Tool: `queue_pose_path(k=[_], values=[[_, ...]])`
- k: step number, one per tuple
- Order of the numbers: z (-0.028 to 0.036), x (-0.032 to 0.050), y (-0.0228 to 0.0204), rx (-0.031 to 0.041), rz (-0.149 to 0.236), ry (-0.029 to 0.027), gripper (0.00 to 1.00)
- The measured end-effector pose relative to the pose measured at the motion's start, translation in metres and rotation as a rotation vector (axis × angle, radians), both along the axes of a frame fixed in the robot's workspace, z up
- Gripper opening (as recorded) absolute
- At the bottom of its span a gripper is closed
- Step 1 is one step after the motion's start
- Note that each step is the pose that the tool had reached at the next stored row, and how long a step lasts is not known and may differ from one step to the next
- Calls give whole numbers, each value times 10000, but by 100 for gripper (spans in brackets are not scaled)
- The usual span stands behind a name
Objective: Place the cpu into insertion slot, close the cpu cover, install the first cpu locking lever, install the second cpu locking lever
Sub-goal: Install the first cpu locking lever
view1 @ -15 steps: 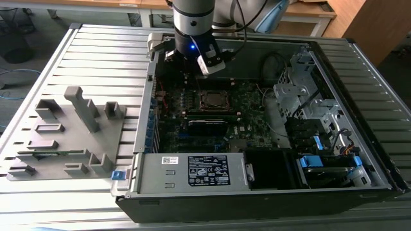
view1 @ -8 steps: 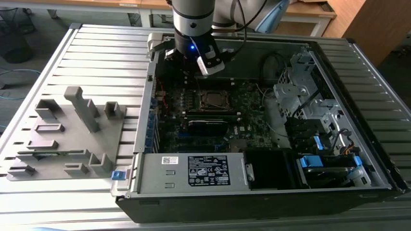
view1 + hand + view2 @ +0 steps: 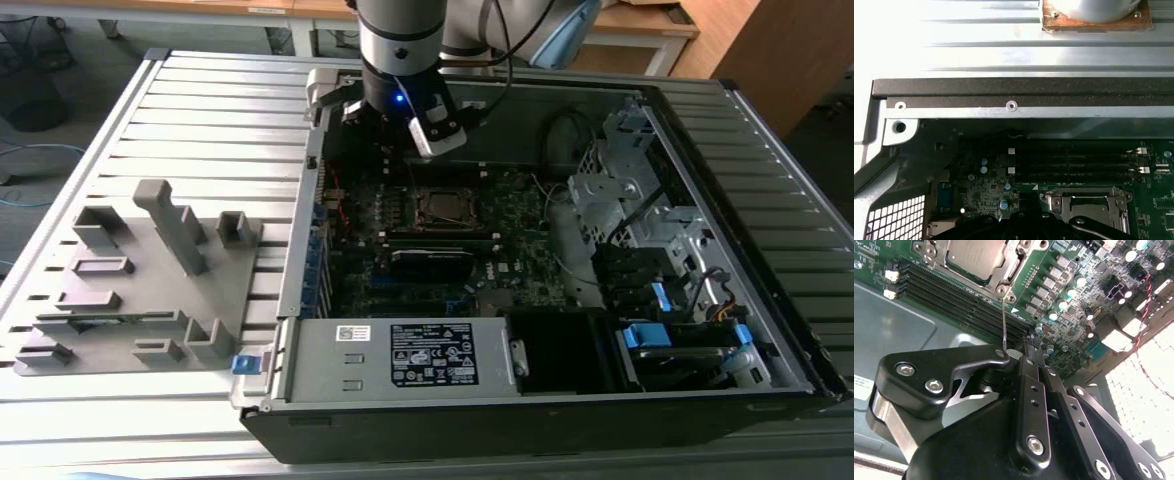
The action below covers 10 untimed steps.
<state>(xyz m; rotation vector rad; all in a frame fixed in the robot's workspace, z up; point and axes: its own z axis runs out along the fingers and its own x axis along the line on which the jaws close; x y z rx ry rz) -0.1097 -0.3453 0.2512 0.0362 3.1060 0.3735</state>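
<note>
Inside the open computer case (image 3: 400, 395) on the slatted table (image 3: 200, 110), the tool (image 3: 438, 135) hangs over the board, just past the insertion slot (image 3: 441, 207) on its far side in the exterior view. In the second wrist view the cpu (image 3: 971, 257) sits in the slot, silvery face up, with the cpu cover (image 3: 1013, 269) lying flat around it. A thin locking lever (image 3: 1004, 322) sticks out from the socket corner across the memory slots (image 3: 949, 295), its free end at the tool's tip. The fingers (image 3: 1029, 390) are drawn together; I can't tell whether the lever is pinched or only touched. A grey fixture (image 3: 147, 280) sits on the table at the exterior view's left, beside the case.
</note>
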Motion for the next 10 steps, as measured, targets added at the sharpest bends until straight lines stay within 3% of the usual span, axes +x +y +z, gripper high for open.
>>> queue_pose_path(k=[5,10], values=[[0,-19,0,123,0,1,11],[0,-14,6,138,-2,1,11]])
